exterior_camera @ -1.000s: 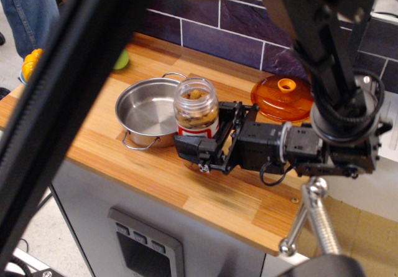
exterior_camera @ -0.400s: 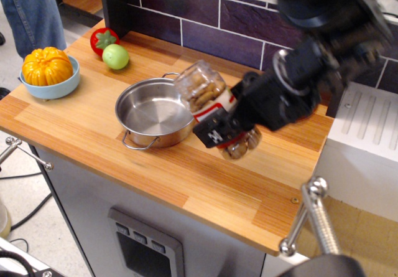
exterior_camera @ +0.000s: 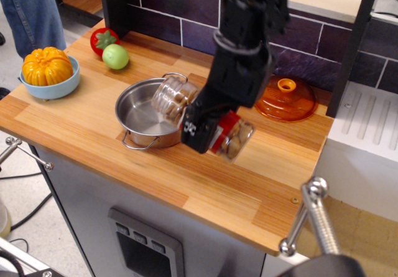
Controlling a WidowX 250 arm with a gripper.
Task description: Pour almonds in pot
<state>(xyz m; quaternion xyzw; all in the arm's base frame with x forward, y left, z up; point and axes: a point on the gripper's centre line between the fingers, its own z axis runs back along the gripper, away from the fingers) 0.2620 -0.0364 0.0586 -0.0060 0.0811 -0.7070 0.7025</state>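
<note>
In the single view we see the gripper (exterior_camera: 208, 124) clenched around the clear jar (exterior_camera: 202, 116), tipped so its mouth hangs over the right edge of the pot (exterior_camera: 144, 112). The almonds (exterior_camera: 177, 96) sit inside the jar — some by the mouth, some at the base. An orange lid (exterior_camera: 285, 98) lies to the far right.

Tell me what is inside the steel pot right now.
The pot shows only bare shiny metal on its visible floor; no almonds there yet. The tilted jar, held by the gripper, hangs over the pot's right side and hides that part of the inside.
</note>
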